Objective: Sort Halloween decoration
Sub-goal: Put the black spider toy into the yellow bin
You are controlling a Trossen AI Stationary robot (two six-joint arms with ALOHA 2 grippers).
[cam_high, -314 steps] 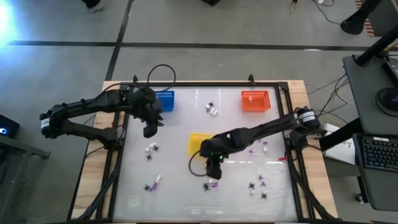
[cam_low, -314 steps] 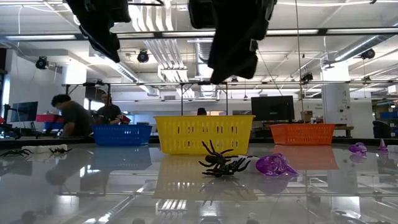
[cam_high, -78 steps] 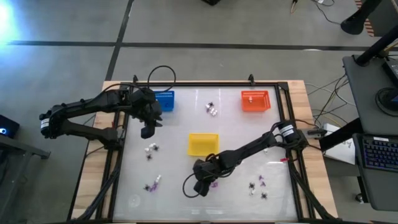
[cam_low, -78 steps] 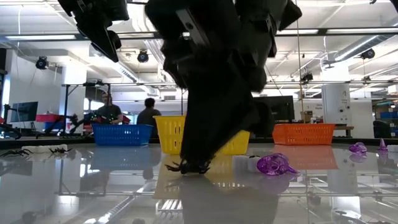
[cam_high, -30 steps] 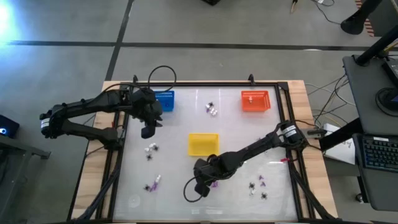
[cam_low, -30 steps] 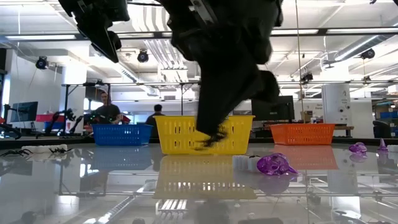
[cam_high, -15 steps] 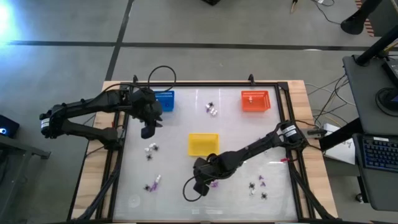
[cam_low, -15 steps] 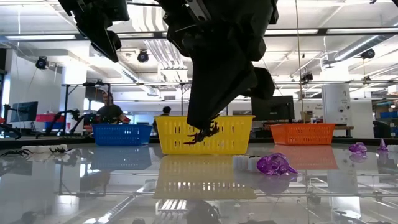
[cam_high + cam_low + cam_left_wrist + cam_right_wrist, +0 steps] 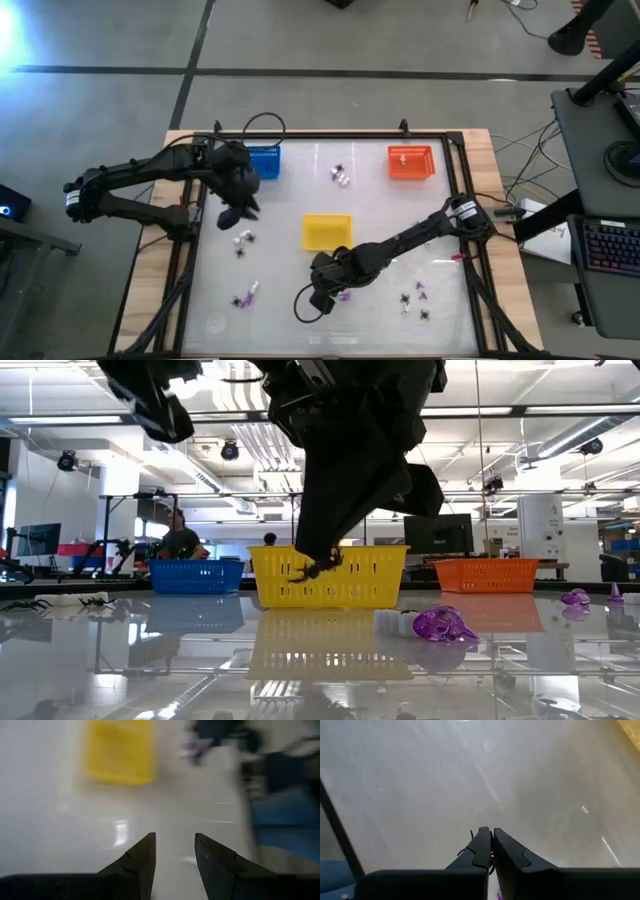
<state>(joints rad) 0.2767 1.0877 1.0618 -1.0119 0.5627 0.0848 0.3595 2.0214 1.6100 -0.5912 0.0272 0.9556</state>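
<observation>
Right claw (image 9: 318, 565) pinched shut on black spider (image 9: 312, 567), above worktop (image 9: 280, 260); left claw (image 9: 174, 851) parted, empty. Keep pinch firm; release only over yellow basket (image 9: 327, 231).

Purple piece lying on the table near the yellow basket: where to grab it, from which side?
Likely straight from above, closing across the bulbous body of the purple piece: it lies low on the table. Right gripper is busy, shut on a spider.

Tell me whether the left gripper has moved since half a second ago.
Yes. In the high view the left gripper has shifted slightly away from the blue basket, toward the toys near the table's middle-left; its jaws stand open.
</observation>
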